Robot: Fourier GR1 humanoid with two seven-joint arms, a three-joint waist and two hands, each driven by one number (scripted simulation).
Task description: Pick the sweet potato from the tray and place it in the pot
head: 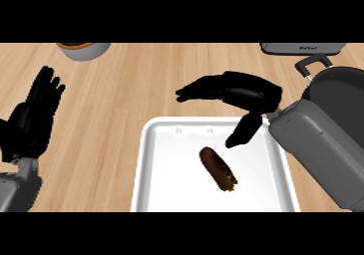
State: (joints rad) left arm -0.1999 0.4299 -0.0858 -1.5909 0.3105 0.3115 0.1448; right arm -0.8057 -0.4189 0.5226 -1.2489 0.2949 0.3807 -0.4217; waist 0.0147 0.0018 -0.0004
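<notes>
Hovering over the white tray's [158, 164] far edge, the right hand [240, 92] spreads its fingers [192, 92] above the sweet potato [218, 169]; the left hand [30, 119] rests with straight fingers at the counter's [125, 89] left.

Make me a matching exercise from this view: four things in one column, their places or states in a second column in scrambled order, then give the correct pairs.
Column 1
1. sweet potato
2. left hand
3. right hand
4. pot

Column 2
A. open, resting at the view's left edge, fingers up
B. dark grey, at the right edge of the counter
C. lying in the white tray
D. open above the tray's far edge, holding nothing

Pairs: 1-C, 2-A, 3-D, 4-B
</notes>
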